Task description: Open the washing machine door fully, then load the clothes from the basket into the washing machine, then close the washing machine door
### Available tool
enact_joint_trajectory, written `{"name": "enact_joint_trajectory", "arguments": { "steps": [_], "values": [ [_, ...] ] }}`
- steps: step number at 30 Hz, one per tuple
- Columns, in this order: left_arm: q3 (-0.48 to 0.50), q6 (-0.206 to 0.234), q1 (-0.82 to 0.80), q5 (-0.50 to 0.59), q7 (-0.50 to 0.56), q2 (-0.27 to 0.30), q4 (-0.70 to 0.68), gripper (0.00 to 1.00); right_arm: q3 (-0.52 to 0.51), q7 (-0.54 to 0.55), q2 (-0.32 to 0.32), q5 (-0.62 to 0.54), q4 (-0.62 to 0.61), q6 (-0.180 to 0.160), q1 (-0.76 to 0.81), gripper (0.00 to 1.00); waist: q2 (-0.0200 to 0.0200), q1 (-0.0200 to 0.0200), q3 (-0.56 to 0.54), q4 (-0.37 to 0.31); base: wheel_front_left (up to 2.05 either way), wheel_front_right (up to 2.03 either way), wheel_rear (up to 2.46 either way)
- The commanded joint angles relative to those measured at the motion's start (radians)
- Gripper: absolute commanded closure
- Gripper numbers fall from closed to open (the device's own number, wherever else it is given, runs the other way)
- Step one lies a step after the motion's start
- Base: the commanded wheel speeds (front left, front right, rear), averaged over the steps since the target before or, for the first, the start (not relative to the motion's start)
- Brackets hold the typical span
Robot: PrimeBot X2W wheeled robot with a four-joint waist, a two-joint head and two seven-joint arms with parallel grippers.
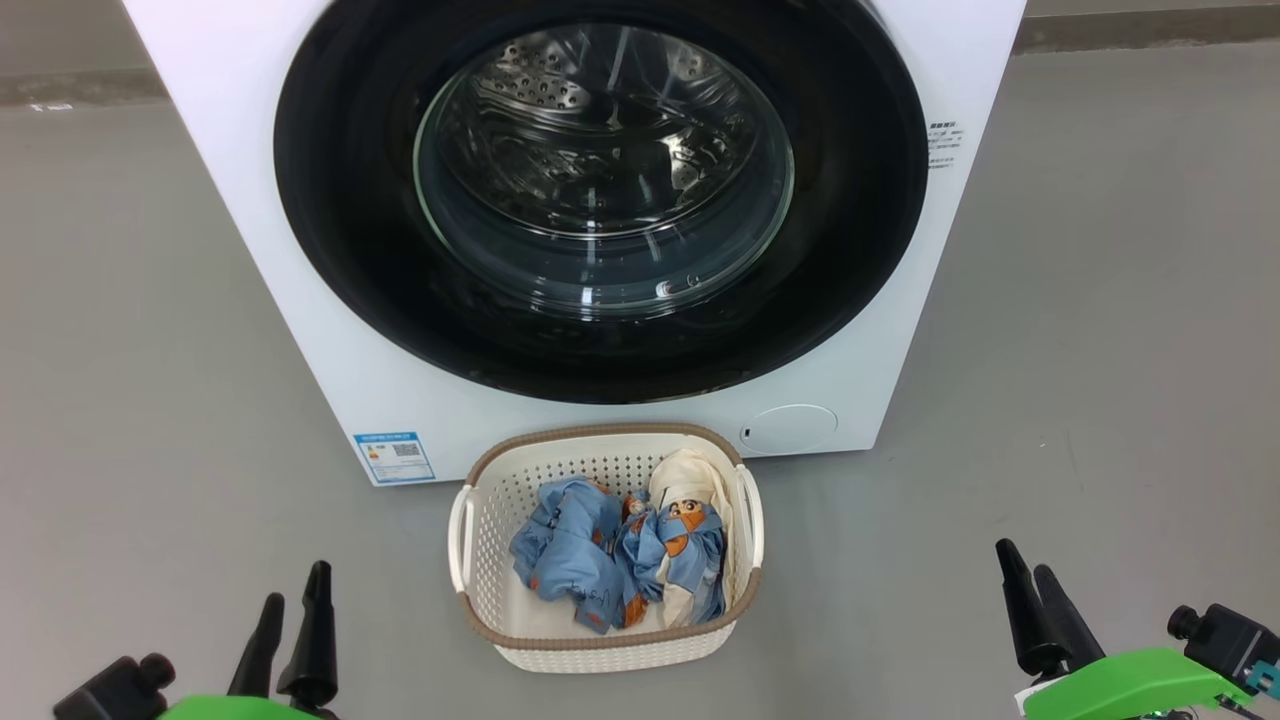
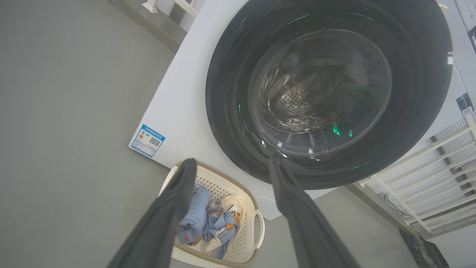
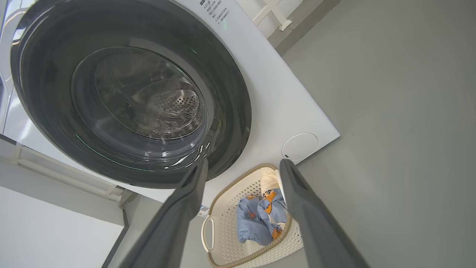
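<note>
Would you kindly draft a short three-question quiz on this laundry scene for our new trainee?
1. Short answer: are the left tool and the right tool open or shut?
2. True or false: the washing machine door is shut.
3. Where are the clothes? A. draped over the door; B. in the basket; C. held by the left tool.

Key: 1. Both open, holding nothing. 2. True. 3. B.

Grey floor (image 1: 150, 350), white slatted rack (image 2: 452, 143)
</note>
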Motion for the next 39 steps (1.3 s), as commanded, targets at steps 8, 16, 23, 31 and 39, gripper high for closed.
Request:
{"name": "enact_joint_trajectory", "arguments": {
  "steps": [8, 16, 23, 31, 39],
  "values": [
    [0.008, -0.002, -0.020, 0.109, -0.031, 0.028, -0.039, 0.00, 0.027, -0.036, -0.022, -0.102, -0.028, 0.001, -0.040, 0.00, 0.0000, -0.0001, 0.002, 0.003, 0.00, 0.00, 0.00],
    [-0.001, -0.002, -0.018, 0.198, -0.054, 0.036, -0.047, 0.00, 0.024, -0.058, -0.030, -0.182, -0.034, 0.001, -0.039, 0.00, 0.0000, -0.0001, 0.002, 0.001, 0.00, 0.00, 0.00],
    [-0.003, -0.002, -0.018, 0.278, -0.074, 0.045, -0.054, 0.00, 0.020, -0.078, -0.037, -0.252, -0.038, 0.001, -0.039, 0.00, 0.0000, -0.0001, 0.004, -0.003, 0.00, 0.00, 0.00],
    [-0.003, -0.003, -0.020, 0.368, -0.097, 0.050, -0.058, 0.00, 0.016, -0.102, -0.043, -0.333, -0.044, 0.001, -0.041, 0.00, 0.0000, -0.0001, 0.009, -0.007, 0.00, 0.00, 0.00],
    [0.001, -0.003, -0.021, 0.469, -0.122, 0.054, -0.060, 0.00, 0.011, -0.128, -0.048, -0.422, -0.049, 0.002, -0.041, 0.00, 0.0000, -0.0001, 0.010, -0.010, 0.00, 0.00, 0.00]
  ]
}}
